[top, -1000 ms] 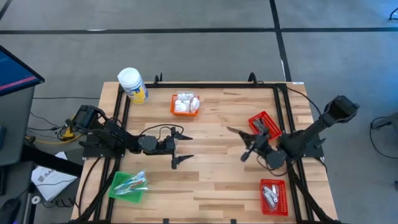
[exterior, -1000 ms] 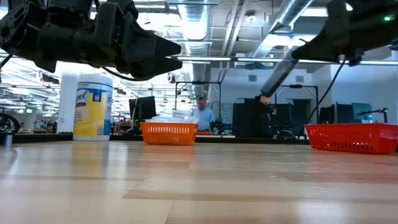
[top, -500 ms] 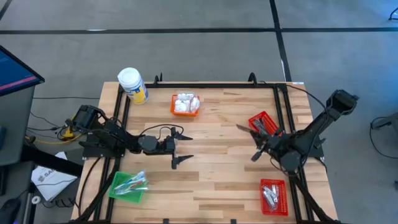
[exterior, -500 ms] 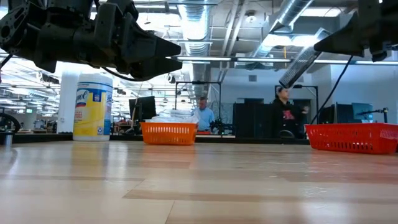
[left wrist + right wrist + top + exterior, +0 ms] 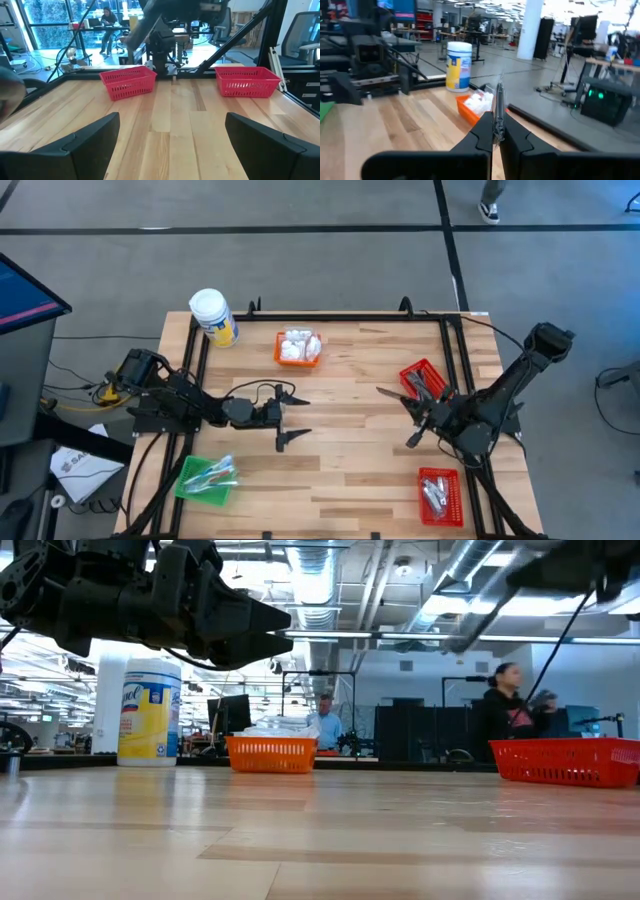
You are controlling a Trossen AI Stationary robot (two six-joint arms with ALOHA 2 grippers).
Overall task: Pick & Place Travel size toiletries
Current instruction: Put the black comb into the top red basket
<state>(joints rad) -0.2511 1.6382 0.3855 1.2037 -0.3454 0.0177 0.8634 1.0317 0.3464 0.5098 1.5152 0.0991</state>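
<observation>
My right gripper hovers over the table's right part, beside the far red basket, and is shut on a thin silvery toiletry strip. My left gripper waits open above the table's left middle, with nothing between its fingers. White packets lie in the orange basket at the far middle. Silvery sachets lie in the near red basket. Clear-wrapped sticks lie in the green basket at the near left. My right gripper pinches the strip between its two fingers, which are level and aimed at the table's far left. The strip's lower part sits between them. It lies along the fingers, edge-on, with its free end reaching past the tips. It is lifted clear of the table.
A white-lidded jar with a yellow label stands at the far left corner. A black frame runs along the table's edges. Bare wood lies between the two arms. People show in the room behind.
My right gripper has drawn back toward the table's right edge and risen a little, swinging its fingers round, still shut on the strip. A person in the room behind has walked to the right.
</observation>
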